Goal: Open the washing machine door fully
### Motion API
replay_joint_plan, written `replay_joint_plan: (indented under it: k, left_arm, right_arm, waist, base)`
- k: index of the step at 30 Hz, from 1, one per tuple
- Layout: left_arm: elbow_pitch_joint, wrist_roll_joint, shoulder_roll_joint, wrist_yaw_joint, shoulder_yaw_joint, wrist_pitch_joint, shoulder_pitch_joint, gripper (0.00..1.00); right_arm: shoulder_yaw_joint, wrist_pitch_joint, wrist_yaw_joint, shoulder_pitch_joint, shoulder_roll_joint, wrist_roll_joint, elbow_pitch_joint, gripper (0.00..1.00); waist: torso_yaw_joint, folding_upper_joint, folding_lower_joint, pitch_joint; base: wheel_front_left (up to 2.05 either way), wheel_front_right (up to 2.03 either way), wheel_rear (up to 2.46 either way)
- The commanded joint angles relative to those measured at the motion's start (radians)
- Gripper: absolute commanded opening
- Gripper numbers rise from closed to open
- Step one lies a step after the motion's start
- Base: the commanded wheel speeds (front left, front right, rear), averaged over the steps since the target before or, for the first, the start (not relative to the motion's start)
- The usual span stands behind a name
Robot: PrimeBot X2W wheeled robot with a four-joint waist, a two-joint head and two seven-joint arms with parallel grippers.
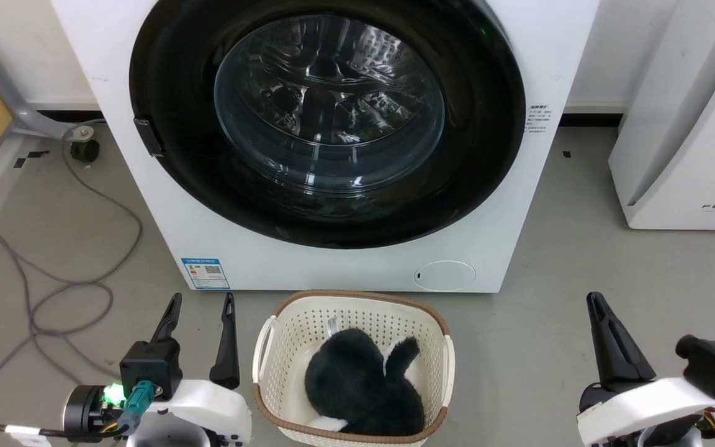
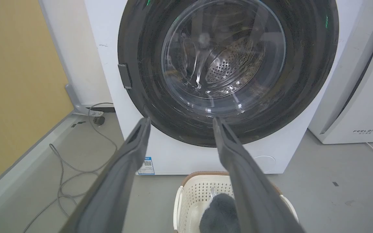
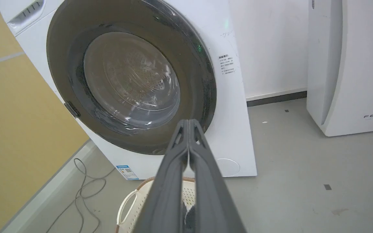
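Note:
The white washing machine [image 1: 165,205] stands ahead with its round glossy black door [image 1: 494,155] lying flat against its front. A small dark latch handle [image 1: 148,136] sits on the door's left rim. My left gripper [image 1: 201,298] is low at the left, open, fingers apart and empty, well short of the machine. My right gripper [image 1: 594,298] is low at the right, shut with its fingers pressed together on nothing. In the left wrist view the open left gripper [image 2: 180,120] frames the door [image 2: 141,42]. In the right wrist view the shut right gripper [image 3: 189,121] points at the door [image 3: 63,55].
A cream laundry basket [image 1: 283,335] with a dark fluffy plush toy sits on the floor between my grippers, right in front of the machine. A grey cable [image 1: 41,292] loops on the floor at left. A white slanted appliance [image 1: 686,136] stands to the right.

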Motion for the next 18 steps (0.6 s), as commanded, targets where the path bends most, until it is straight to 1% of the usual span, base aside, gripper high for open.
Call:
replay_joint_plan:
  k: [1, 5, 10, 18]
  left_arm:
    - [0.002, -0.008, 0.001, 0.009, -0.005, -0.013, -0.013, 1.0]
    - [0.004, -0.014, 0.001, 0.014, -0.007, -0.022, -0.014, 1.0]
    - [0.006, -0.021, 0.001, 0.019, -0.01, -0.032, -0.015, 1.0]
    - [0.008, -0.031, 0.001, 0.025, -0.016, -0.049, -0.024, 1.0]
  right_arm:
    - [0.006, -0.012, 0.0, -0.02, 0.0, 0.073, 0.001, 0.0]
    - [0.005, -0.014, 0.0, -0.019, 0.0, 0.183, -0.001, 0.0]
    - [-0.013, 0.009, 0.0, -0.021, 0.0, 0.348, 0.003, 0.0]
    - [-0.054, 0.067, 0.0, -0.051, 0.001, 0.622, 0.06, 0.0]
  waist:
    - [0.002, 0.0, 0.0, 0.001]
    - [0.004, 0.0, 0.0, 0.003]
    - [0.006, 0.0, 0.0, 0.005]
    - [0.012, 0.0, 0.0, 0.015]
  base:
    - [0.0, 0.0, 0.0]
    - [0.0, 0.0, 0.0]
    - [0.0, 0.0, 0.0]
    - [0.0, 0.0, 0.0]
